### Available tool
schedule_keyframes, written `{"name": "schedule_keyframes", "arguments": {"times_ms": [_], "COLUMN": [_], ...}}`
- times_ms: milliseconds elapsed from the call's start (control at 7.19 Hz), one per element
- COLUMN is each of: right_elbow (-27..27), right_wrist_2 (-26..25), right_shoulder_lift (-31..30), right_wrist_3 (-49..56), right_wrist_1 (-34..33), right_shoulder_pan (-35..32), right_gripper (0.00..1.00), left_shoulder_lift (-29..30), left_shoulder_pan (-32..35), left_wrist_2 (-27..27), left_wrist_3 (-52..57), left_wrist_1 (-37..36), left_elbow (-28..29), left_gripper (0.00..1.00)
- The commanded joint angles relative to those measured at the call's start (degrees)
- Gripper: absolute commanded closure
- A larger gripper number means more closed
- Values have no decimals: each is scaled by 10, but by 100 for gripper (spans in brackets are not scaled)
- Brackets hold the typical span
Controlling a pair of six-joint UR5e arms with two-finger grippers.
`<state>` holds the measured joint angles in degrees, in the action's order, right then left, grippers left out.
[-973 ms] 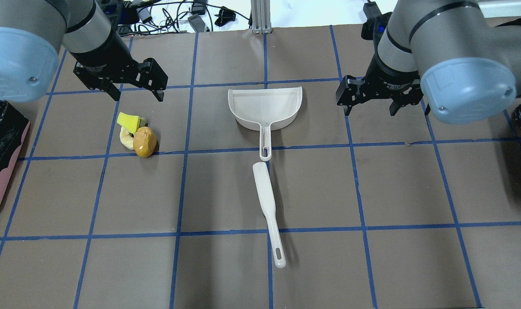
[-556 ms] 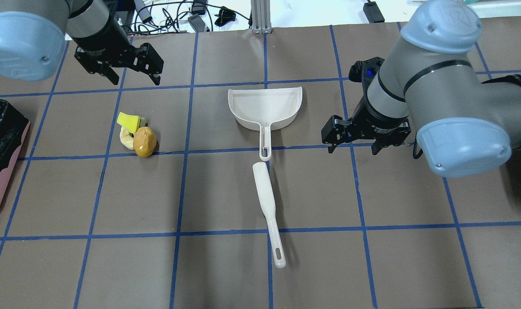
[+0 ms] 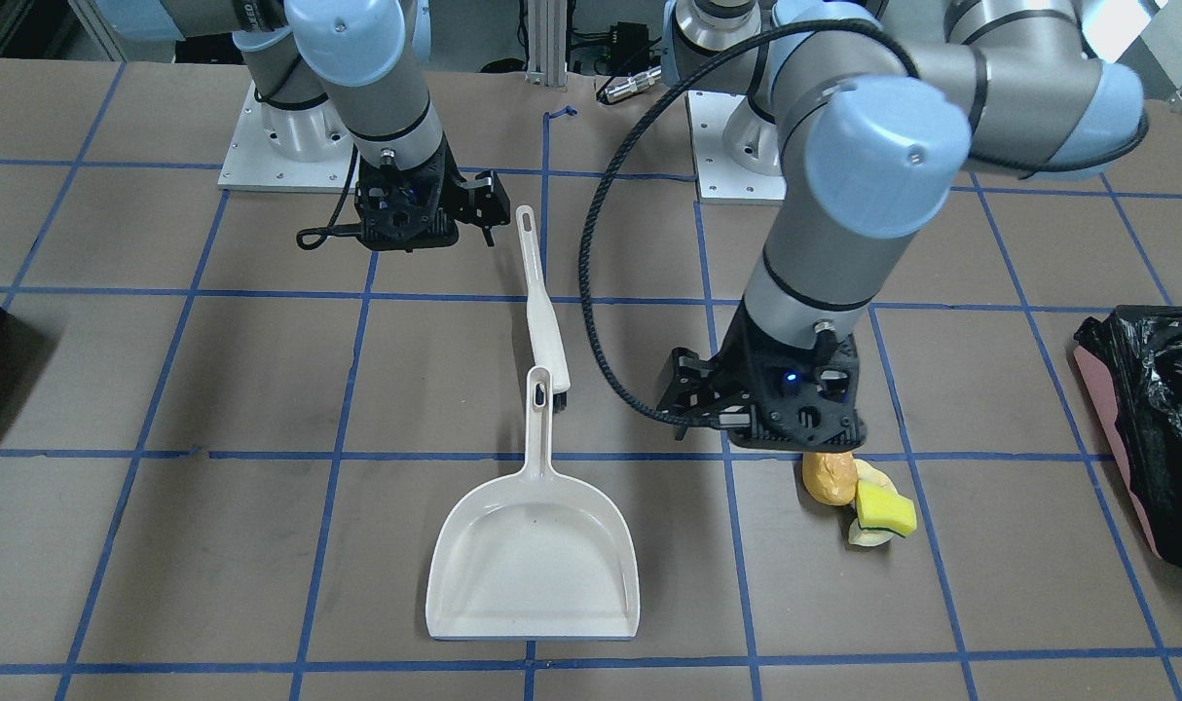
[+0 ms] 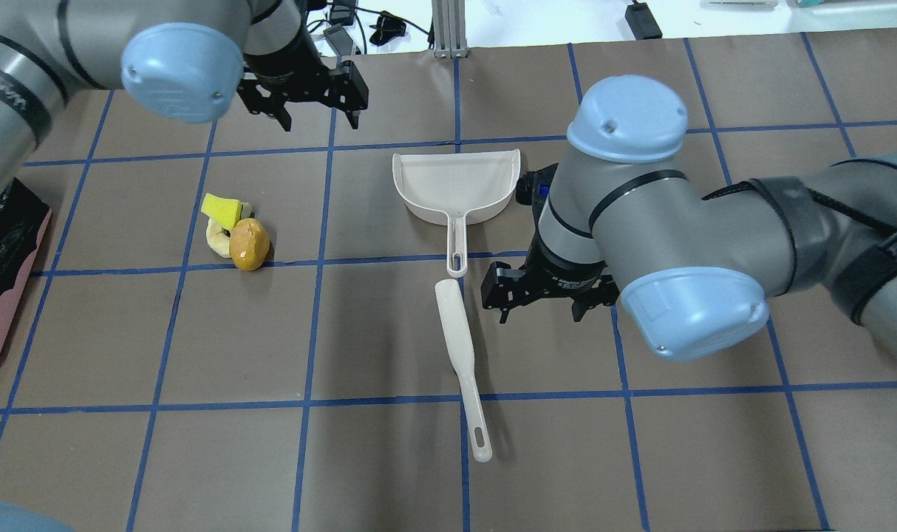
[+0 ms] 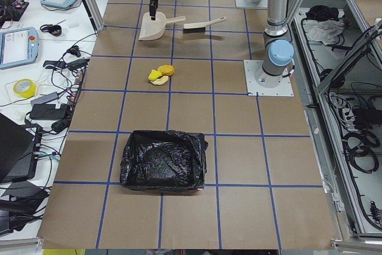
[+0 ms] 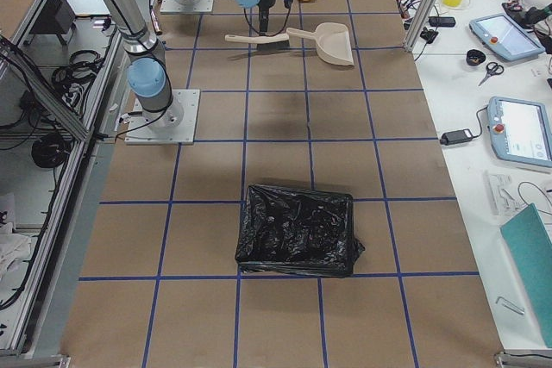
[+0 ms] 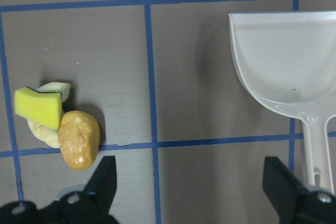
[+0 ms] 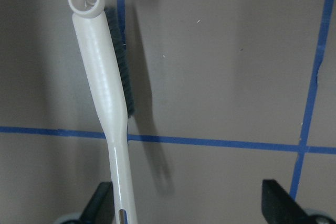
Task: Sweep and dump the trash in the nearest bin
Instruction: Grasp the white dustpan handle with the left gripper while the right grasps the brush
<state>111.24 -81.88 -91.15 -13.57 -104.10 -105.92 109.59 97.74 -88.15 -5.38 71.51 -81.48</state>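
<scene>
The trash [image 4: 236,235], an orange-brown lump, a yellow sponge wedge and a pale piece, lies left of centre; it also shows in the left wrist view [image 7: 60,124] and the front view [image 3: 856,495]. The bin [image 4: 5,266], black-lined with pinkish sides, is at the left edge. My left gripper [image 4: 321,122] is open and empty, high up to the right of the trash. My right gripper [image 4: 541,318] is open and empty, beside a white brush [image 4: 459,355]. In the right wrist view the brush handle [image 8: 113,129] runs by the left finger [image 8: 102,203].
A white dustpan [image 4: 456,185] lies at centre, mouth away from me, its handle toward the brush tip. In the left wrist view the dustpan [image 7: 286,61] is at right. A second black-lined bin [image 6: 297,230] stands on my right side. Cables lie past the table's far edge.
My left gripper has moved farther away and to the right, still open. My right gripper has swung left and toward me, ending beside the brush. Trash, dustpan and brush have not moved.
</scene>
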Motion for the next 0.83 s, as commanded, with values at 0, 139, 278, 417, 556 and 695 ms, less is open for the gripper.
{"name": "schedule_keyframes", "arguments": {"times_ms": [0, 139, 278, 417, 556, 695], "right_elbow": [30, 62, 87, 91, 92, 92], "right_wrist_2": [1, 6, 8, 8, 5, 8], "right_shoulder_lift": [26, 27, 45, 68, 81, 86], "right_wrist_3": [-40, -63, -79, -81, -81, -84], "right_wrist_1": [-48, -93, -148, -165, -173, -175], "right_shoulder_pan": [-47, -64, -73, -82, -96, -105], "right_gripper": [0, 0, 0, 0, 3, 9], "left_shoulder_lift": [53, 68, 85, 98, 103, 106], "left_shoulder_pan": [60, 80, 102, 116, 119, 124], "left_wrist_2": [1, 1, 1, 1, 1, 1], "left_wrist_3": [-48, -49, -49, -42, -39, -37], "left_wrist_1": [-51, -51, -51, -53, -48, -52], "left_elbow": [1, 0, -3, -3, -14, -32], "left_gripper": [0, 0, 0, 0, 0, 0]}}
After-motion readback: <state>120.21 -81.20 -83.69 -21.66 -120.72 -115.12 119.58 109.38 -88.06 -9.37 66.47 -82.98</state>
